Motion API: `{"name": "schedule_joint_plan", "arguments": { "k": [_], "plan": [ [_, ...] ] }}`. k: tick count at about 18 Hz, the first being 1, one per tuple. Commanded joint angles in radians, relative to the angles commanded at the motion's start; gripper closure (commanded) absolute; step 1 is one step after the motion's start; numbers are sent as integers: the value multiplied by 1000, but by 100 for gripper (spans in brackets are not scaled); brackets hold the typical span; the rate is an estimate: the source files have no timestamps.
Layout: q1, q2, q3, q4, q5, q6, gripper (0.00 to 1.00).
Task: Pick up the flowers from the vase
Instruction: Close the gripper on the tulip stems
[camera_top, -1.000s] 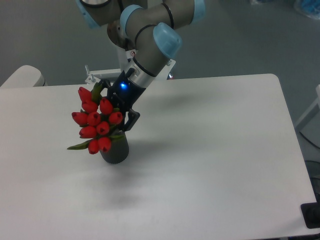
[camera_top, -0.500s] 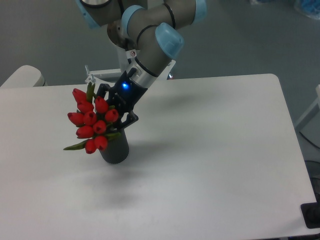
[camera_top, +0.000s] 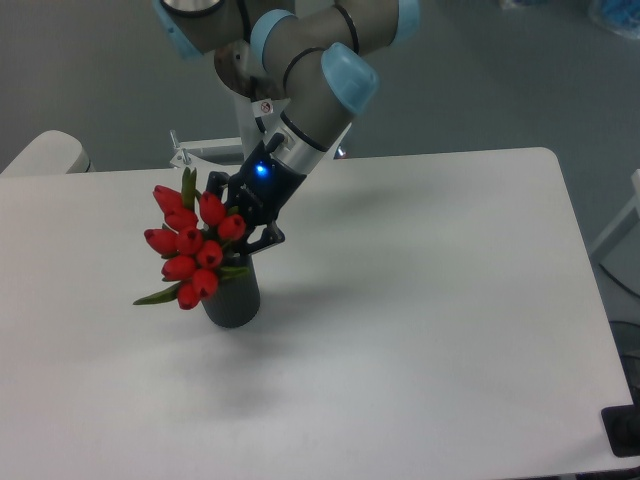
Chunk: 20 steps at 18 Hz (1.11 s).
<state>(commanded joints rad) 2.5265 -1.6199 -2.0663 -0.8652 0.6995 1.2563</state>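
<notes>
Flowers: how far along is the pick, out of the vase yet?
Done: the pincer has reached the flowers and sits among them at the back of the bunch, just above the vase. In hand: the grip itself; the buds hide the fingers, so closure can't be confirmed. Left: the lift. The bunch leans left and its lower buds overlap the vase's rim, so it is not out.
</notes>
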Motion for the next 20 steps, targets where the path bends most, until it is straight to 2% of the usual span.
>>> {"name": "schedule_joint_plan", "arguments": {
  "k": [6, 12, 16, 20],
  "plan": [
    [2, 18, 11, -15, -34, -9, 65],
    [3, 57, 40, -18, -46, -92, 65],
    [3, 84, 66, -28, -61, -138, 65],
    [8, 95, 118, -58, -74, -196, 65]
  ]
}}
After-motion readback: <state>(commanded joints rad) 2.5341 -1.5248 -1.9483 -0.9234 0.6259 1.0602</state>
